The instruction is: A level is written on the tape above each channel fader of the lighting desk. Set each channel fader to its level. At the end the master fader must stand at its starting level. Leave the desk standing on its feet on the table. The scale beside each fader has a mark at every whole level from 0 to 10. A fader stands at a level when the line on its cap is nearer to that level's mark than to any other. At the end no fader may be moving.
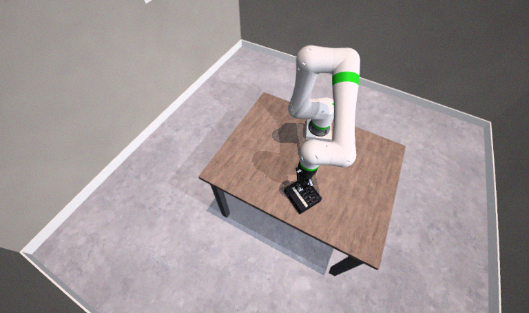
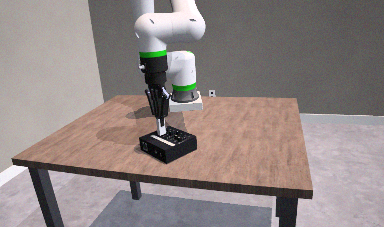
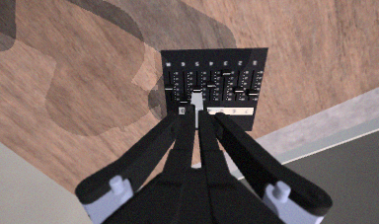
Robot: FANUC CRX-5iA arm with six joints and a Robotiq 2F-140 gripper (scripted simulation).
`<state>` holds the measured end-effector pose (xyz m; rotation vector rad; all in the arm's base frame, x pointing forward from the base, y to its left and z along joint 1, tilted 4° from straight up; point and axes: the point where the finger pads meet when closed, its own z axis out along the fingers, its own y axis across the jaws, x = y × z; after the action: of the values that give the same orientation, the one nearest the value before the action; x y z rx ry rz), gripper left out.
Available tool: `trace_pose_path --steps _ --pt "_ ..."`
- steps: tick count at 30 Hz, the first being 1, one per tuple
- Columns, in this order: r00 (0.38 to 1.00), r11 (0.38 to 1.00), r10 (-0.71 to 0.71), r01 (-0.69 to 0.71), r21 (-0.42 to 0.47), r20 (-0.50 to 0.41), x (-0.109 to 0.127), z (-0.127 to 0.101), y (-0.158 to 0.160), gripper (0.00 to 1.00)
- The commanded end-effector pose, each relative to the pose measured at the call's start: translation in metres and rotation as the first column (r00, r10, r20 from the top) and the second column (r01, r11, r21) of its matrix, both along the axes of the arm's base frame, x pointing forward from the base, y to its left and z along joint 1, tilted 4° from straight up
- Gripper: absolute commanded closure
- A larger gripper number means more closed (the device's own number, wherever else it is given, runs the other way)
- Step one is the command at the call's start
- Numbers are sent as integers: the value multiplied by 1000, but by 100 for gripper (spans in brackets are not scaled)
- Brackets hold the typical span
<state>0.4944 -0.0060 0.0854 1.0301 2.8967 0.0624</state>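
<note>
The black lighting desk stands flat on the table. My gripper is shut and empty, its pale fingertips low over the panel, at the tape side of the channel 5 cap. Whether they touch is unclear. In the wrist view, the channel 6 cap is near the tape end, the channel 3 cap near the label end. The channel 4 cap, channel 2 cap, channel 1 cap and master cap stand between. Fingers hide part of the tape.
The wooden table carries the desk near its front edge. The arm's pale base plate is bolted behind it. The fader caps beside the fingertips stand up close by on both sides.
</note>
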Motion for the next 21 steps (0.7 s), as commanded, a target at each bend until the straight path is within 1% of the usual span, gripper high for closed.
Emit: trace_pose_path --steps 1,21 --pt "1000 1000 0 0 0 0 -1 0 1 100" --pt "1000 1000 0 0 0 0 -7 0 5 100"
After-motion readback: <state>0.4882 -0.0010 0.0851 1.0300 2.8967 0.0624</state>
